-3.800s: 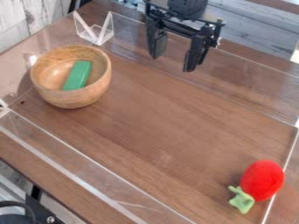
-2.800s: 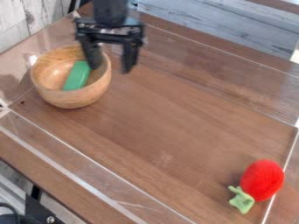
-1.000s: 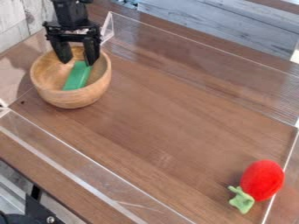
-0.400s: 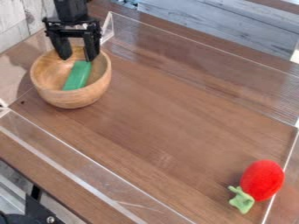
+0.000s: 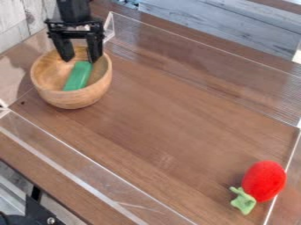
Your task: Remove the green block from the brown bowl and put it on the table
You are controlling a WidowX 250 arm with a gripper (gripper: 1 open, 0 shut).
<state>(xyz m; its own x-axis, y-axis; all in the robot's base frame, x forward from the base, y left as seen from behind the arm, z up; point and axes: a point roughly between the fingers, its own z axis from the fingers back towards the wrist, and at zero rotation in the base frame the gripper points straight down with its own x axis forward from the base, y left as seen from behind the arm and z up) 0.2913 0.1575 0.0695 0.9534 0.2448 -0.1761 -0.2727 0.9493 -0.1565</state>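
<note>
jaws spread wide above green block in brown bowl.

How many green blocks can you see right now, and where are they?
1. The single flat bright green rectangular block lies inside the round light-brown wooden bowl at upper left. The open black gripper above it covers its far end; no others show.

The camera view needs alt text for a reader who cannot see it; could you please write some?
A black robot gripper, jaws open, hangs over a light-brown wooden bowl at the upper left of a dark wood-grain table, above the green block lying inside the bowl. A red plush fruit with a light-green stem sits near the lower right corner.
</note>
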